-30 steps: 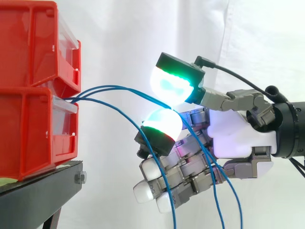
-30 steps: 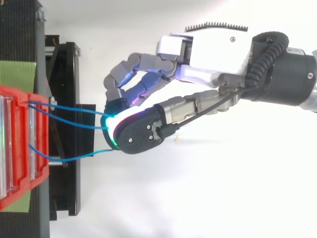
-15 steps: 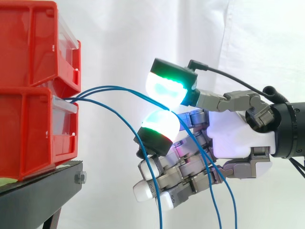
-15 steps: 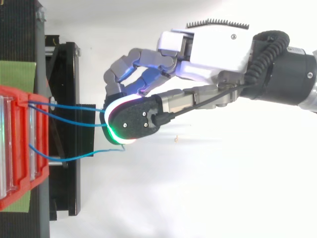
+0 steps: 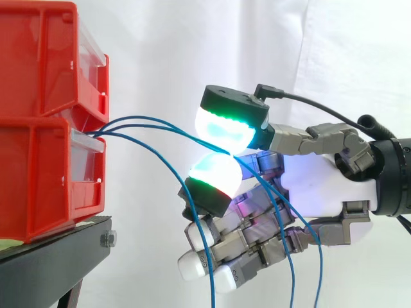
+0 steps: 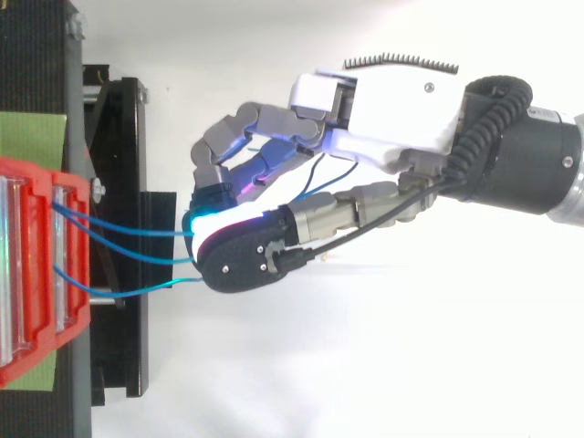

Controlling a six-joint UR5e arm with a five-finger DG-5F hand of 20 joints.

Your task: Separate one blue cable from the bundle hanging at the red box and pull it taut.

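Note:
Three thin blue cables (image 5: 144, 122) come out of the lower red bin (image 5: 38, 173) and arc to the right. My hand (image 5: 321, 192) is right of the bins. Its two glowing green-and-white pads (image 5: 221, 128) meet on the upper cables and pinch them about a hand's width from the bin. Past the pinch these cables hang down across the palm. The lowest cable (image 5: 160, 165) drops free to the left of the lower pad. The other fingers are curled below. From above, the cables (image 6: 137, 230) run from the bin (image 6: 32, 274) to the hand (image 6: 392, 109).
A second red bin (image 5: 38, 58) is stacked on the lower one, and both rest on a black stand (image 5: 58, 253). A white curtain hangs behind. Open space lies below and right of the hand.
The hand has tilted and its pads have shifted slightly left and down along the cables. The free lowest cable has swung left. In the top view the lower pad has moved towards the near cable.

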